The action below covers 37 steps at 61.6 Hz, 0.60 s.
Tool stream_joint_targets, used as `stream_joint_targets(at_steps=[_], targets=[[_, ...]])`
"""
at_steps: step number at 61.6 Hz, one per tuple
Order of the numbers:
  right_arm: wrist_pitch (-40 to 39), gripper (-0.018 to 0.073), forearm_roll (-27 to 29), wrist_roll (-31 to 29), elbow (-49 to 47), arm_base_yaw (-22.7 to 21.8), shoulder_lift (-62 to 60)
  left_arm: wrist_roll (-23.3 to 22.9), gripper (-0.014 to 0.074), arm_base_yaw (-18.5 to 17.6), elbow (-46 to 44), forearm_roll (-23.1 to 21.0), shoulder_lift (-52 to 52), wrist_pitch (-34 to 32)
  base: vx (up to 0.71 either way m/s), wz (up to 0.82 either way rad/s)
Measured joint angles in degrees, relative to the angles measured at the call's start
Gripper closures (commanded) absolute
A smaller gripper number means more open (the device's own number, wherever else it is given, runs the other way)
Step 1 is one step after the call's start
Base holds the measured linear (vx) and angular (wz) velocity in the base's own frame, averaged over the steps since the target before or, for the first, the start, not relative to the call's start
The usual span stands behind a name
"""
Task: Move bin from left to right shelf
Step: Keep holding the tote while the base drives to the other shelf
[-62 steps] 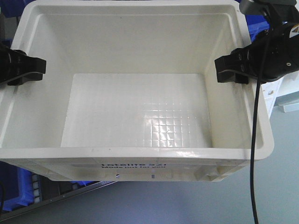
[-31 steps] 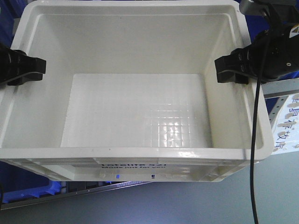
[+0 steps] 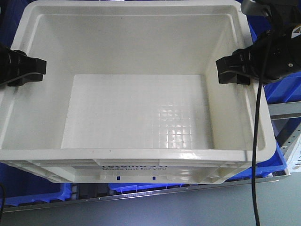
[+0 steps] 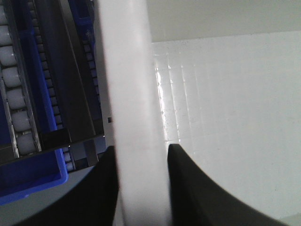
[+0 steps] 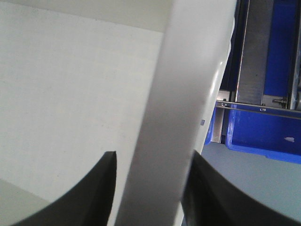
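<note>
Large white rectangular plastic bin is held above blue plastic bins and roller rack. It's empty, so prob. light; stiff, glossy, maybe slippery. Thick side rims are gripped approx. mid-length: L gripper clamped on left rim, R gripper on right.

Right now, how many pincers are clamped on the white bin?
2. The left pincer straddles the left rim of the bin; the right pincer straddles its right rim. Neither is hidden.
</note>
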Motion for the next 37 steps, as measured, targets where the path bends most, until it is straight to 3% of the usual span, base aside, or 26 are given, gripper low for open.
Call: stream_joint_targets(at_steps=[37], targets=[[0.11,0.0564,0.00,0.00,0.00,0.00,0.00,0.00,0.0601,0.00,0.00,-0.05,0.00,0.00,0.15,0.01]])
